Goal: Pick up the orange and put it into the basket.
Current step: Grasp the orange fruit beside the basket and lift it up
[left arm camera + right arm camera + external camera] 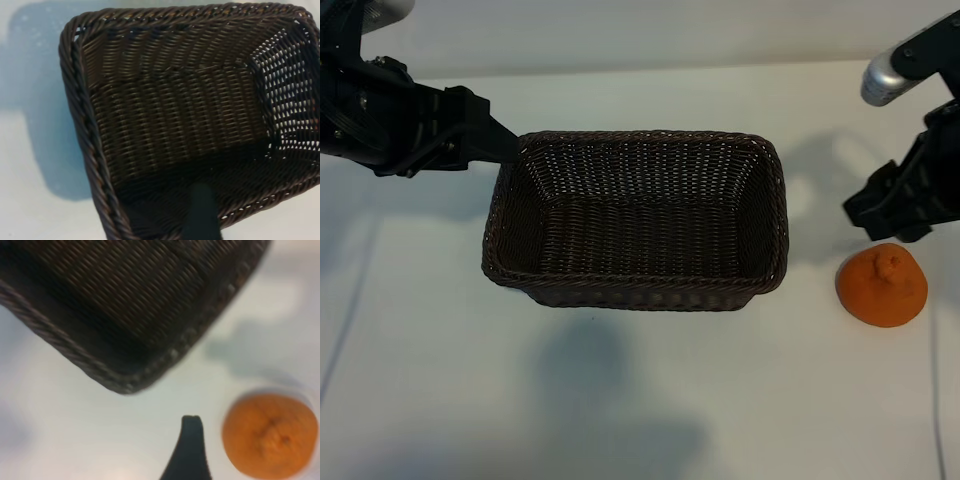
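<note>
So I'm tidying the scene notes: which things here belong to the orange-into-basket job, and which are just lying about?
Part of the job:
- orange, on the table right of the basket
- basket, nothing in it
- right gripper, open, just above the orange
- left gripper, open, at the basket's left rim

Just lying about:
- nothing besides the white table

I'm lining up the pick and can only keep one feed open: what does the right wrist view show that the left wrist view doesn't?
Only the right wrist view shows the orange, lying on the table apart from the basket's corner, with one right gripper finger beside it. Only the left wrist view shows one finger of the left gripper at the basket's rim. Both show the basket's inside, with nothing in it, and the white table.
</note>
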Controlling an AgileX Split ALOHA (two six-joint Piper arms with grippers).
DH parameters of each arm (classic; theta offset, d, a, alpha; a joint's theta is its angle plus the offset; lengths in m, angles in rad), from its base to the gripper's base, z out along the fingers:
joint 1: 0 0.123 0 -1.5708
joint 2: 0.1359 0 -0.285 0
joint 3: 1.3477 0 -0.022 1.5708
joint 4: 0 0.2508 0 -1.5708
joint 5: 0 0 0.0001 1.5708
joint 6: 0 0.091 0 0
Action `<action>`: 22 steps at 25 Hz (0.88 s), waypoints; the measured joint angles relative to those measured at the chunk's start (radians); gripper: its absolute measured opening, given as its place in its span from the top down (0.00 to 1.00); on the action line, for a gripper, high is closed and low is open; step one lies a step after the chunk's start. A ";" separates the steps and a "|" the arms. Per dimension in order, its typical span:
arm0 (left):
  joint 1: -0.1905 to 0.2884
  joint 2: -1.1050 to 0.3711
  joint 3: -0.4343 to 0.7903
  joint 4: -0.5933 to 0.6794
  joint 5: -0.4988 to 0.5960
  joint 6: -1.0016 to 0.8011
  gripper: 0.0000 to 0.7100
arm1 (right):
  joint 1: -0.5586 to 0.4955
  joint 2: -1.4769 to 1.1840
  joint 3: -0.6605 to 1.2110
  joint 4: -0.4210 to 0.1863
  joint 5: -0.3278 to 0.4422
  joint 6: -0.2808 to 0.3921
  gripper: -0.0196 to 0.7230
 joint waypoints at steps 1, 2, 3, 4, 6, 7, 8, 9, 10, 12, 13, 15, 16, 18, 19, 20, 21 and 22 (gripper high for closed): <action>0.000 0.000 -0.004 0.011 0.000 -0.003 0.16 | 0.000 0.005 -0.001 -0.017 0.008 0.017 0.17; 0.000 0.000 -0.012 0.022 0.002 -0.011 0.16 | 0.000 0.016 -0.001 -0.033 0.013 0.027 0.17; 0.000 0.000 -0.023 0.039 0.002 -0.022 0.16 | 0.000 0.030 -0.001 -0.040 0.018 0.033 0.17; 0.000 0.000 -0.038 0.058 0.005 -0.038 0.16 | 0.000 0.047 -0.001 -0.047 0.020 0.036 0.17; 0.000 0.000 -0.067 0.095 0.013 -0.066 0.16 | 0.000 0.081 -0.001 -0.063 0.024 0.050 0.17; 0.000 0.000 -0.076 0.117 0.018 -0.077 0.16 | 0.000 0.099 -0.001 -0.082 0.027 0.063 0.17; 0.000 0.000 -0.083 0.138 0.024 -0.090 0.16 | 0.000 0.116 -0.001 -0.103 0.029 0.082 0.17; 0.000 0.000 -0.086 0.157 0.029 -0.100 0.16 | 0.000 0.129 -0.001 -0.133 0.030 0.105 0.17; 0.000 0.000 -0.089 0.173 0.033 -0.107 0.16 | 0.000 0.144 -0.001 -0.162 0.033 0.127 0.17; 0.000 0.000 -0.089 0.193 0.039 -0.116 0.16 | 0.000 0.165 -0.001 -0.202 0.033 0.156 0.17; 0.000 0.000 -0.089 0.193 0.041 -0.117 0.16 | 0.000 0.176 -0.001 -0.213 0.031 0.163 0.17; 0.000 0.000 -0.089 0.193 0.043 -0.119 0.16 | 0.000 0.197 -0.001 -0.219 0.028 0.167 0.17; 0.000 0.000 -0.089 0.193 0.044 -0.120 0.16 | 0.000 0.207 -0.001 -0.219 0.026 0.167 0.17; 0.000 0.000 -0.089 0.193 0.045 -0.120 0.16 | 0.000 0.229 -0.001 -0.219 0.020 0.168 0.17; 0.000 0.000 -0.089 0.193 0.045 -0.120 0.16 | 0.000 0.238 -0.001 -0.219 0.018 0.171 0.17; 0.000 0.000 -0.089 0.193 0.045 -0.120 0.16 | 0.000 0.249 -0.001 -0.222 0.012 0.176 0.17; 0.000 0.000 -0.089 0.193 0.045 -0.120 0.16 | 0.000 0.260 -0.001 -0.223 0.005 0.181 0.17; 0.000 0.000 -0.089 0.193 0.045 -0.120 0.16 | 0.000 0.272 -0.001 -0.224 -0.002 0.185 0.17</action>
